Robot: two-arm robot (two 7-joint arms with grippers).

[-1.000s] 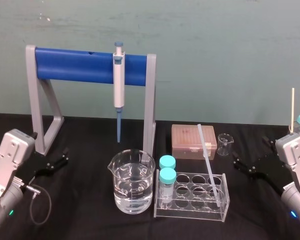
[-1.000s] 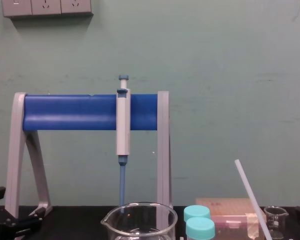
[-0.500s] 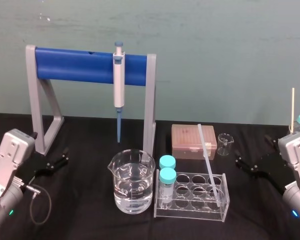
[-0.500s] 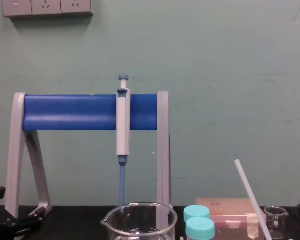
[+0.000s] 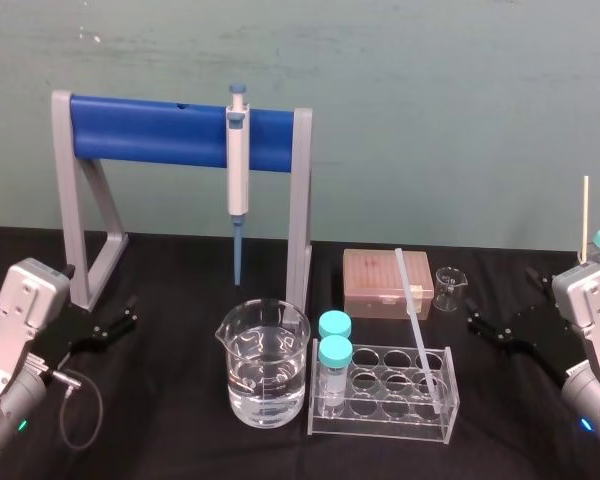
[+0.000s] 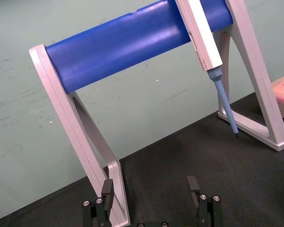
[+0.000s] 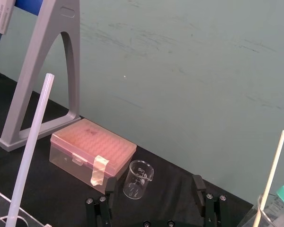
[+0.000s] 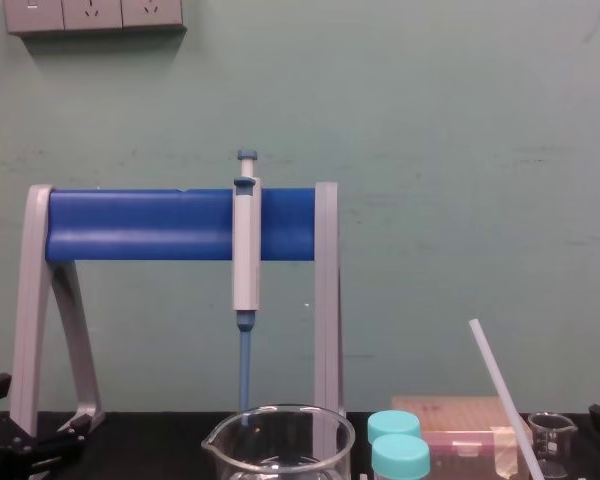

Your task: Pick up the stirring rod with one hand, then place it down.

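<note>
**Rod's parked in the rack, both my grippers empty**

So here's the setup. The stirring rod (image 5: 416, 320) sits lower centre-right in the head view. Its bottom end is down in one of the right-hand holes of the clear tube rack (image 5: 380, 418), and it leans up and to the left, its top crossing in front of the pink box (image 5: 372, 285). Nothing of mine is touching it.

My right gripper (image 5: 500, 298) hangs low at the right edge of the head view, well apart from the rod, jaws spread wide with nothing between them. The small beaker (image 5: 447, 288) is just ahead of it.

My left gripper (image 5: 100, 296) is over at the lower left by the foot of the blue pipette stand (image 5: 160, 130), jaws open and empty too.

The big beaker (image 5: 263, 365) of water stands on the counter (image 5: 170, 420), just left of the rack.
</note>
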